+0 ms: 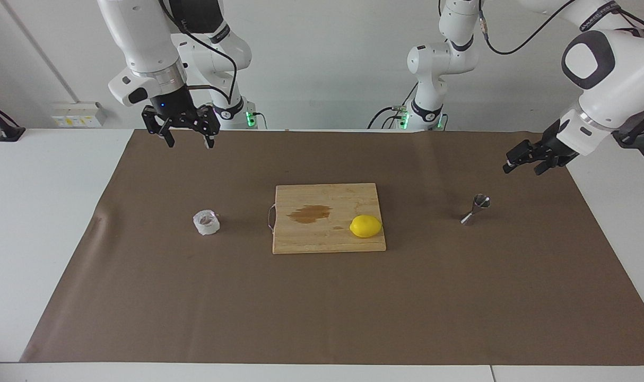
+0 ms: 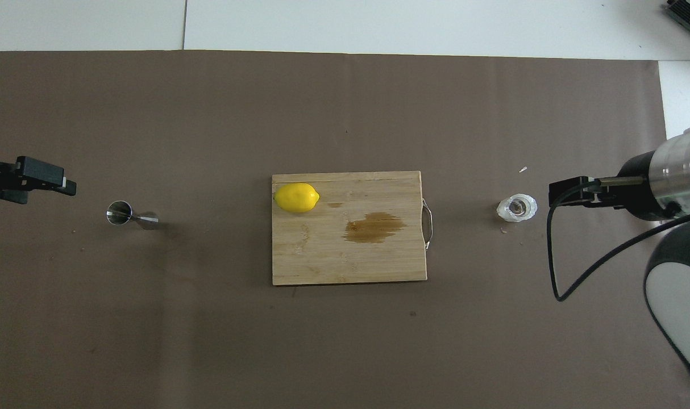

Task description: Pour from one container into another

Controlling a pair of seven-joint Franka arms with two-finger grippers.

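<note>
1. The cup [image 1: 206, 222], a little crinkly whitish thing, sits on the brown mat [image 1: 322, 307] toward the right arm's end of the table, beside the handle end of the board [image 1: 322, 239]. It's upright, nothing touching it.
2. The jigger [image 1: 476, 209] is on the mat toward the left arm's end, well apart from the board, about level with the cup. It stands upright on one cone, mouth up.
3. The right gripper [image 1: 186, 140] hangs up in the air over the mat at the cup's end, fingers pointing down and spread wide, holding nothing. It's well clear of the cup.
4. The left gripper [image 1: 522, 164] is up over the mat near the jigger, tilted sideways, jaws apart and empty. Not touching the jigger.
5. The board sits mid-table with a lemon [image 1: 365, 226] on it, at the end nearest the jigger, and a brown wet stain [image 1: 309, 213] closer to the handle end.
</note>
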